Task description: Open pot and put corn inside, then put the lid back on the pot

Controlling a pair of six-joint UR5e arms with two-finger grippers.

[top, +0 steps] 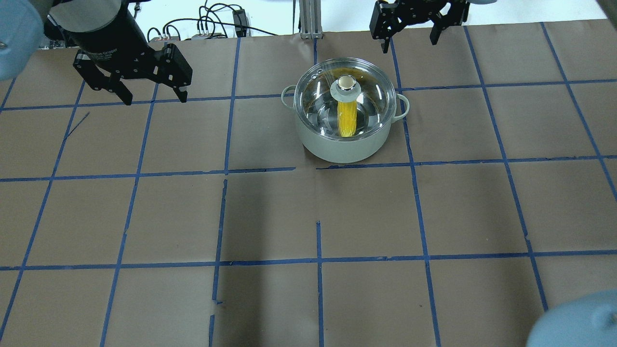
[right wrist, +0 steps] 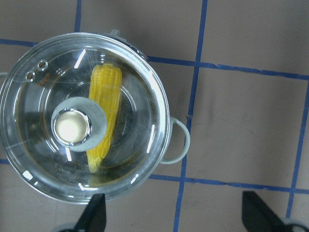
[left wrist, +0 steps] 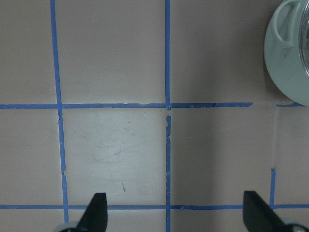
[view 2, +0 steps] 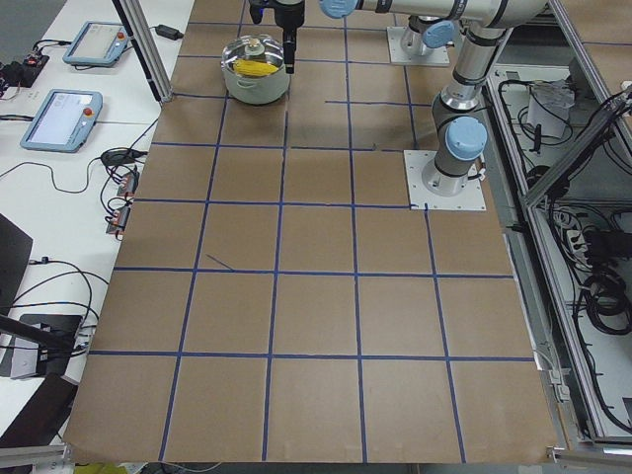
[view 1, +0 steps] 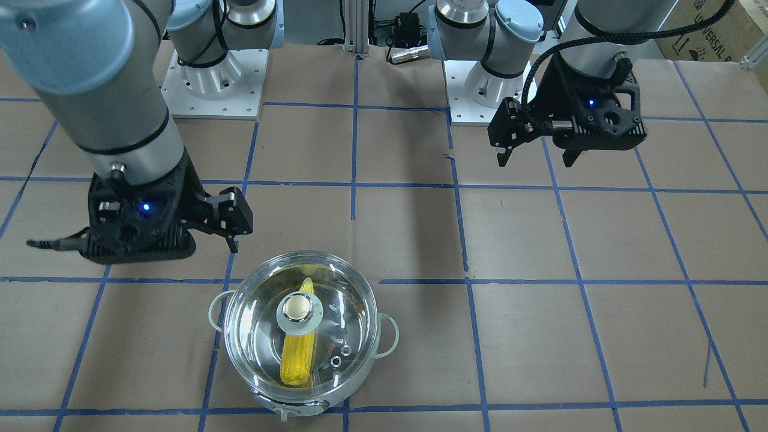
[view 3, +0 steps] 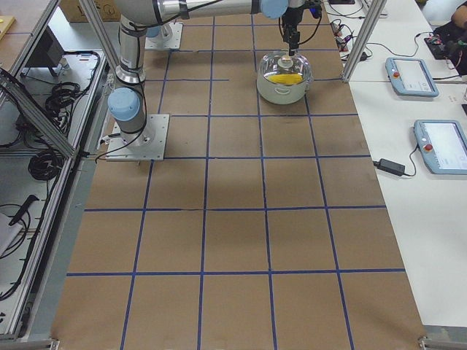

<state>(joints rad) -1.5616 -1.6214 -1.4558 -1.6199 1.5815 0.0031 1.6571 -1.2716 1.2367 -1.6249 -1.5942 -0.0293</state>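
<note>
The steel pot (top: 337,149) stands on the table with the clear glass lid (top: 371,103) seated on it. The yellow corn (top: 347,120) lies inside, seen through the glass. In the front view the corn (view 1: 298,360) runs under the lid's knob (view 1: 298,307). My right gripper (top: 409,43) is open and empty, raised beside the pot; its wrist view looks down on the lid (right wrist: 140,145) and corn (right wrist: 104,96). My left gripper (top: 155,99) is open and empty, well off to the pot's side; its wrist view shows only the pot's edge (left wrist: 285,53).
The table is brown paper with a blue tape grid (top: 318,260). The two arm bases (view 1: 216,84) (view 1: 480,90) are bolted at the robot's side. Teach pendants (view 3: 412,76) and cables lie on the white bench beyond the table's far edge.
</note>
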